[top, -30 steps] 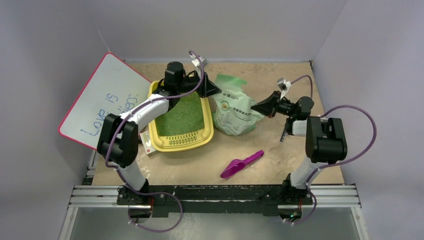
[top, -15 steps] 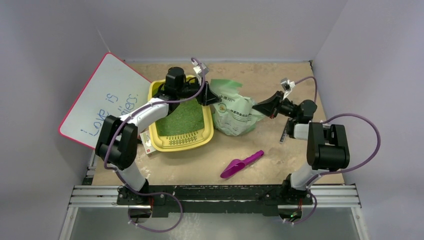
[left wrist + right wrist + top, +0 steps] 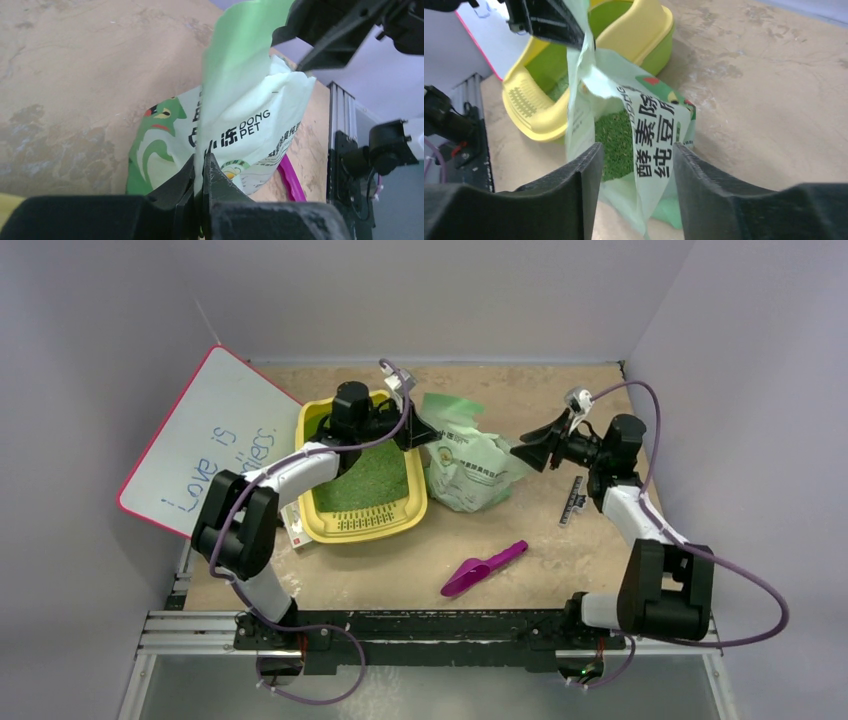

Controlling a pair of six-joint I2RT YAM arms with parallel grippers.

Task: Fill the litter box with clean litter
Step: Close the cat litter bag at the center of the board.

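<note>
Since a second ago the right arm has been raised a little, and the right gripper (image 3: pixel 521 448) has been kept at the right edge of the pale green bag (image 3: pixel 470 468). Its fingers, formerly pressed together, are now parted; the bag's open mouth is seen between and beyond them in the right wrist view, and nothing is gripped. The left gripper (image 3: pixel 202 167) has been clamped tight on the bag's upper flap, which is pinched thin between the fingertips and held raised. The litter box (image 3: pixel 362 524) is set on the table (image 3: pixel 540 380) just left of the bag, partly beneath the left arm, and clean litter (image 3: pixel 372 476) is spread across its floor. More green granules are seen inside the bag's mouth. A purple scoop (image 3: pixel 483 568) lies nearer the arm bases, apart from both grippers. A white board (image 3: pixel 210 440) is propped at the left.
</note>
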